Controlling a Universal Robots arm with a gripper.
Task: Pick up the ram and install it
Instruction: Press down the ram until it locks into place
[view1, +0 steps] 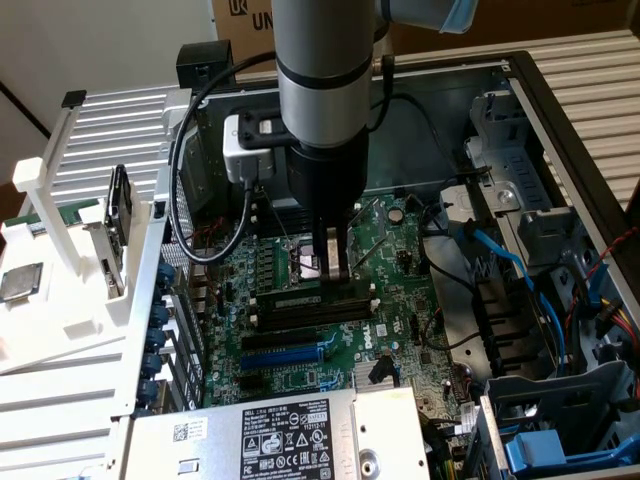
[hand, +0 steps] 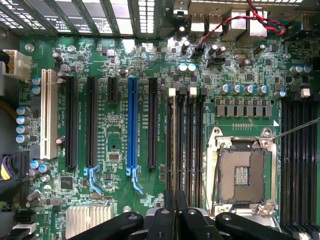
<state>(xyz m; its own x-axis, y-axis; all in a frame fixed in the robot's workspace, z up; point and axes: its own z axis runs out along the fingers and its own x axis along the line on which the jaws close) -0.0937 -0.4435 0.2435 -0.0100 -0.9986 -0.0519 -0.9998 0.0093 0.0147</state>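
1. Open computer case (view1: 560, 130): it lies on its side and takes up most of the exterior view. The green motherboard (view1: 390, 300) (hand: 120, 145) is exposed inside. A silver power supply (view1: 290, 430) with a black label sits at the near edge.

2. Robot arm (view1: 325, 60): it reaches straight down into the case, over the middle of the motherboard.

3. White fixture (view1: 60, 330): it stands outside the case, at the exterior view's left.

4. Memory slots (view1: 300, 308) (hand: 184, 145): 4 long black slots run side by side. They lie between a blue expansion slot (hand: 132, 125) and the open CPU socket (view1: 305, 265) (hand: 242, 172).

5. Gripper (view1: 336, 275) (hand: 175, 200): it hangs close above the bank of 4 memory slots, just beside the CPU socket. It is set narrow, with the fingertips (hand: 169, 202) nearly meeting. Whether they touch the slots cannot be told.

6. Ram (view1: 80, 210): a long, narrow green board on the white fixture matches it. A white post partly hides it. It lies outside the case, well apart from the gripper.

7. Processor chip (view1: 22, 283): a square silver chip lies flat on the same fixture, near the ram.
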